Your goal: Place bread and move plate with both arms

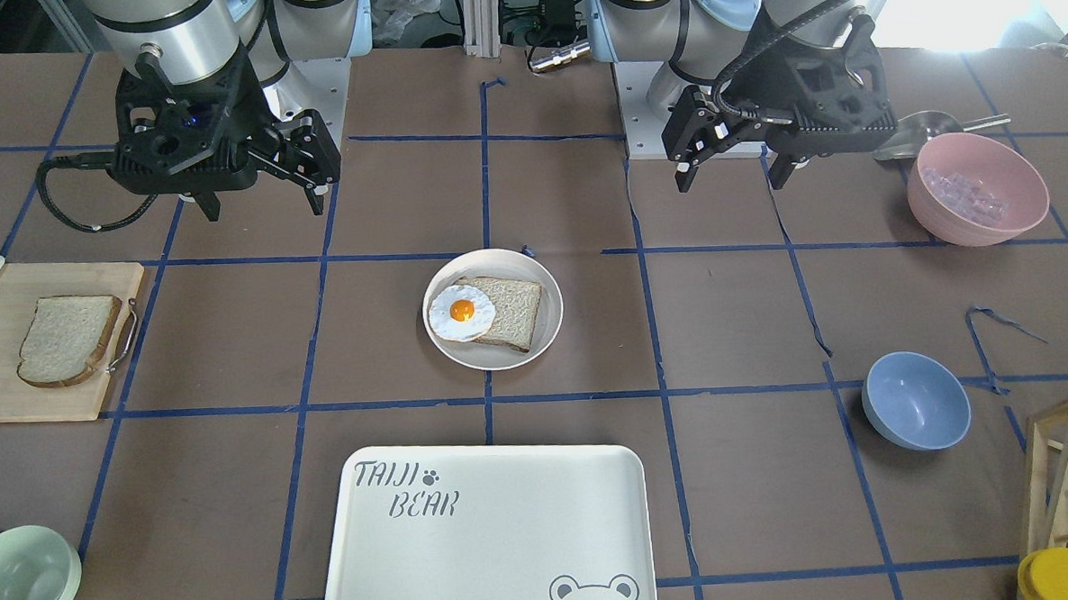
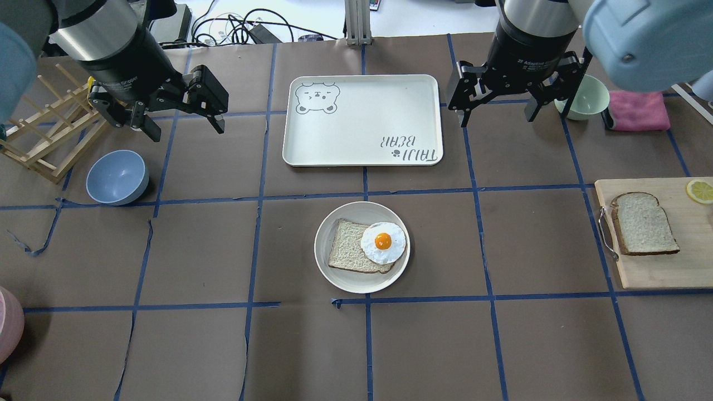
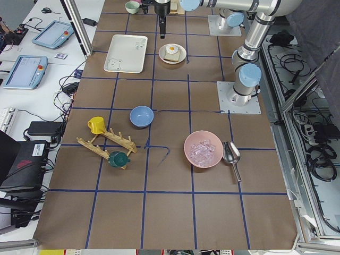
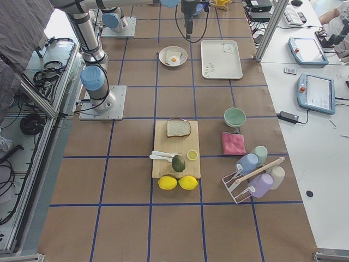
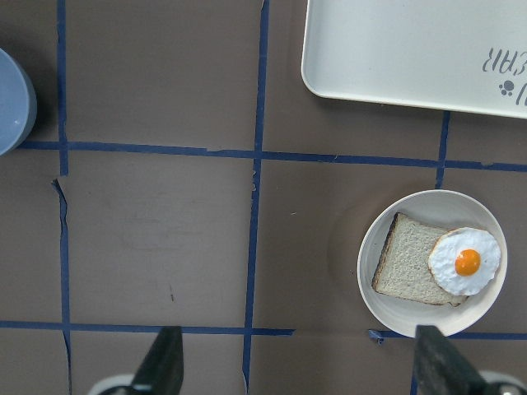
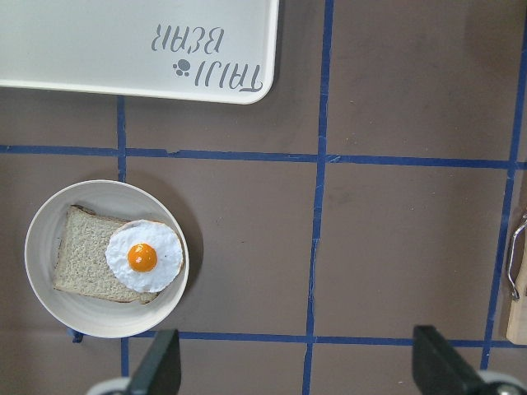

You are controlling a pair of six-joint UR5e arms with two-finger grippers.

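The bread [image 2: 643,224], a domed slice with dark crust, lies on a wooden cutting board [image 2: 663,273] at my right; it also shows in the front view [image 1: 69,340]. The plate [image 2: 326,248] sits at the table's middle [image 1: 496,264] and holds a squarer slice with a fried egg [image 2: 382,242] on it. My left gripper [image 2: 184,129] hangs open and empty over the far left, well away from the plate. My right gripper [image 2: 498,120] hangs open and empty over the far right, high above the table. The plate shows in both wrist views [image 5: 428,206] [image 6: 41,247].
The white "TAIJI BEAR" tray [image 2: 362,120] lies just beyond the plate. A blue bowl [image 2: 117,177] and a wooden rack [image 2: 50,133] are at the left. A green bowl [image 2: 589,97] and a pink cloth [image 2: 638,110] are at the far right. A pink bowl [image 1: 977,188] stands near my left base.
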